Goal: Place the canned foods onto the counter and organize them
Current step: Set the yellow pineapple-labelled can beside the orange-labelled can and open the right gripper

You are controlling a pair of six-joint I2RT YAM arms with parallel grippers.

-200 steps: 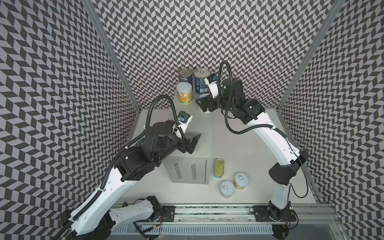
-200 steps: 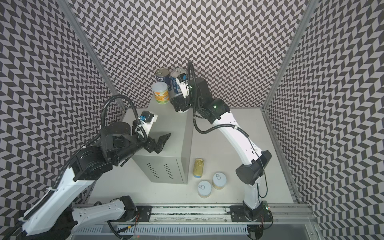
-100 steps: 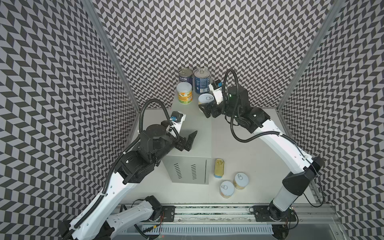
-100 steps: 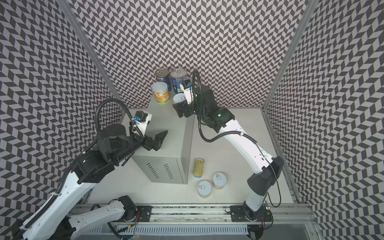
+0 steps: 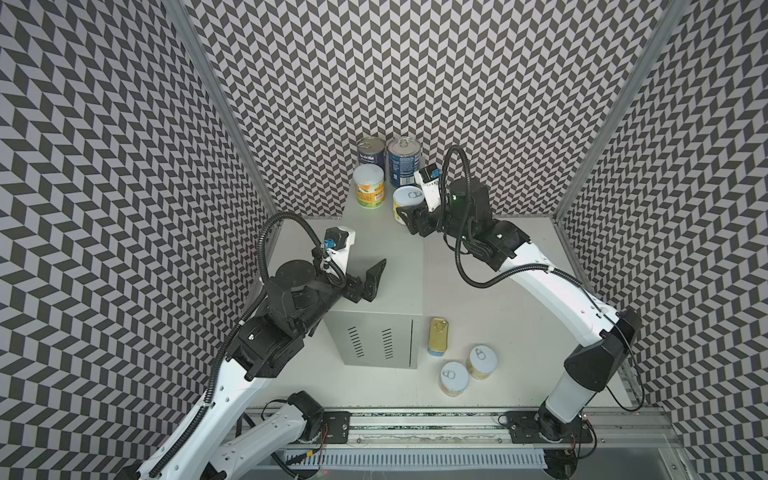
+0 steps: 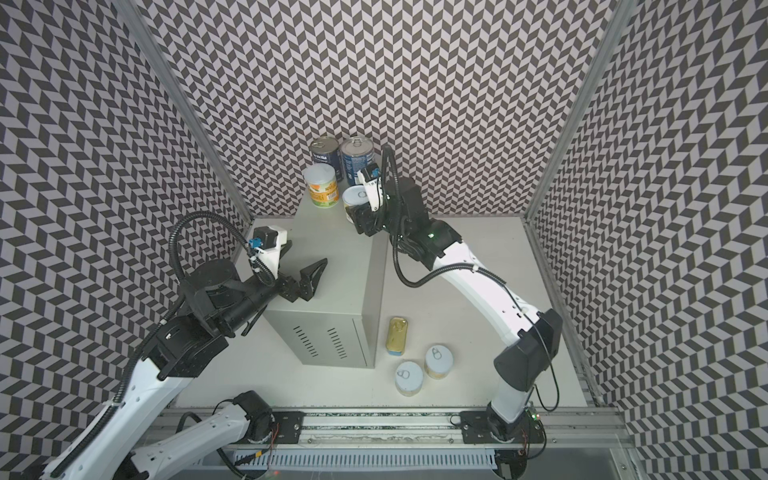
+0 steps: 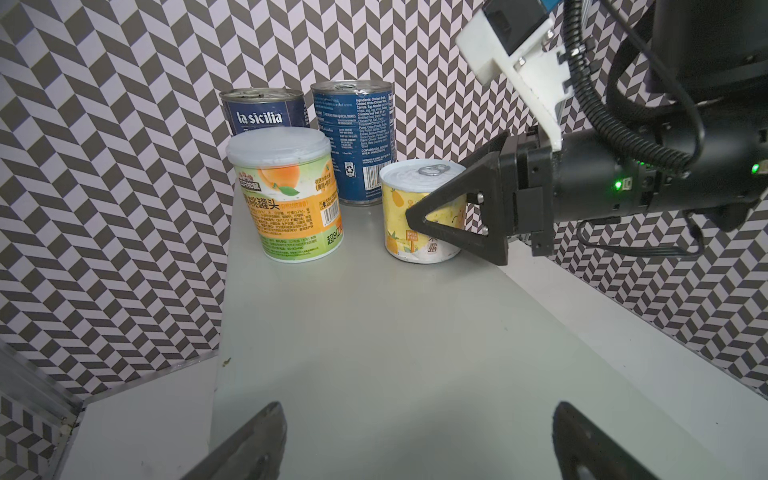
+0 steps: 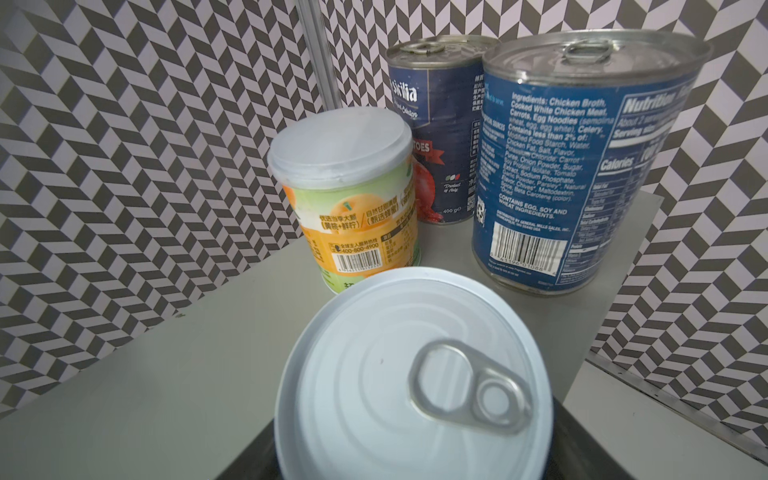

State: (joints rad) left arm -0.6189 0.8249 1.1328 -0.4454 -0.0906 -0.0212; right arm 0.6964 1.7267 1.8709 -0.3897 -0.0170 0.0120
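The right gripper [image 5: 407,217] reaches over the far right of the counter [image 7: 374,332]. Its jaws sit either side of a short yellow can [image 7: 395,224], which stands upright on the top. That can is just near of the blue soup can [image 8: 582,166] and right of the orange fruit can [image 7: 291,199]. The blue tomato can [image 7: 262,114] stands far left. One finger lies along the yellow can's wall but the other is hidden, so I cannot tell whether the jaws press it or merely flank it. The left gripper [image 7: 419,446] hovers wide and empty over the counter's near half.

The step in hand looks like seating this can in a second row. It sits close to the counter's right edge, so any nudge should go leftward, never outward. The jaws should spread clear of both walls before the arm draws back level, or a finger may drag the can over. A gold-topped tin [image 5: 438,334], the nearer table can [image 5: 454,376] and the farther table can [image 5: 482,361] wait on the tabletop [image 5: 469,307], near right.
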